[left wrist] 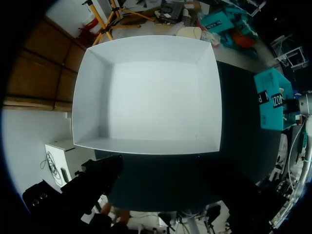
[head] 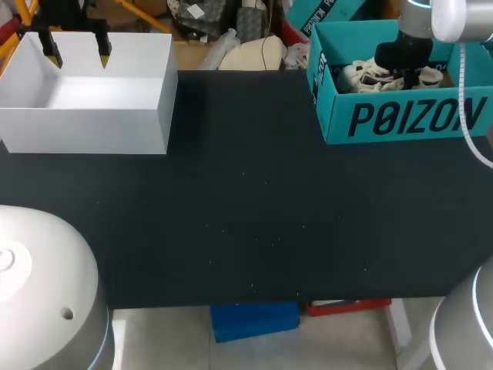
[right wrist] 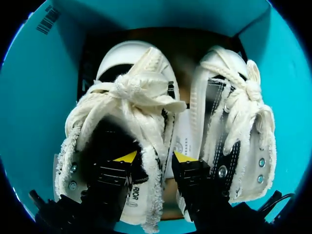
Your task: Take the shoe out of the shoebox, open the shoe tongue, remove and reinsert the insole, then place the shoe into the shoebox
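Black table (head: 246, 216) underneath everything, taking up most of the head view. Bears at ten o'clock a white box (head: 85, 131), open-topped and bare white inside as seen from the left wrist. Bears at two o'clock the teal shoebox (head: 400, 119), lid off, hard against the far edge and well apart from the white box. Holds two cream canvas shoes side by side, soles down, toes pointing ahead of the right gripper. Next in size, shoe (right wrist: 83, 131), frayed along its edges, dark collar opening directly under the gripper. Beside it, touching or nearly so, second shoe (right wrist: 229, 107), of the same make. Then left gripper (head: 77, 55). Hangs above the white box at ten o'clock, yellow tips spread wide, gripping nothing. Then right gripper (right wrist: 155, 157). Reaches down inside the shoebox at two o'clock, fingers drawn fairly close together, one yellow tip inside the collar opening of shoe, the other in the gap between the two shoes. Closes on the inner side wall of shoe from both sides, not yet pinching it. Smaller still, thick cream laces (right wrist: 146, 90), tied in a loose knot over the tongue ahead of the fingers. Smallest, metal eyelets (right wrist: 73, 168) low on the outer side of shoe.
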Robot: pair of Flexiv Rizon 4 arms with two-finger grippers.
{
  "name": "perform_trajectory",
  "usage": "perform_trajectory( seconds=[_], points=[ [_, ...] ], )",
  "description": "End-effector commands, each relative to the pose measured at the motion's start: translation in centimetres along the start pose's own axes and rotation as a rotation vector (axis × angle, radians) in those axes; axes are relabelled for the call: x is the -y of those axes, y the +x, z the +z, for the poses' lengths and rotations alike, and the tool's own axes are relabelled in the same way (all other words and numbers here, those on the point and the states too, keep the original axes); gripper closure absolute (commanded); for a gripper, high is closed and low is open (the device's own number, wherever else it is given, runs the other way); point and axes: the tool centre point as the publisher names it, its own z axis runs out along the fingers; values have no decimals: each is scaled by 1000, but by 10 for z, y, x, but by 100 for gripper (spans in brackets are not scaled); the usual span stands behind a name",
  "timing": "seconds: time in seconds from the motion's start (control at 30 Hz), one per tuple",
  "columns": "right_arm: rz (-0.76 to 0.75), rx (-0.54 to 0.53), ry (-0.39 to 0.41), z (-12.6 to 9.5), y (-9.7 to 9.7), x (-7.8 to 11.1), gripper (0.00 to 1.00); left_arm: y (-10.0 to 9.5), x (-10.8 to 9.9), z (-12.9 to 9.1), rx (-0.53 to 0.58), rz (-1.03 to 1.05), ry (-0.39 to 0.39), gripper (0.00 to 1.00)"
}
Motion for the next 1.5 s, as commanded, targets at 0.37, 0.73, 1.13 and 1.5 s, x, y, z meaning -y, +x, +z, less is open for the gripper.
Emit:
perform_trajectory(
  seconds=[0.37, 0.73, 1.13, 1.5],
  points=[
    [-15, -17, 13, 6, -5, -2, 100, 1, -1, -1, 2, -2, -1, 0],
    [-6, 26, 58, -39, -10, 11, 100, 1, -1, -1, 2, -2, -1, 0],
    [-55, 116, 129, -149, -3, 32, 100, 1, -1, -1, 2, -2, -1, 0],
    [-29, 228, 219, -245, 24, 1, 100, 1, -1, -1, 2, -2, -1, 0]
  ],
)
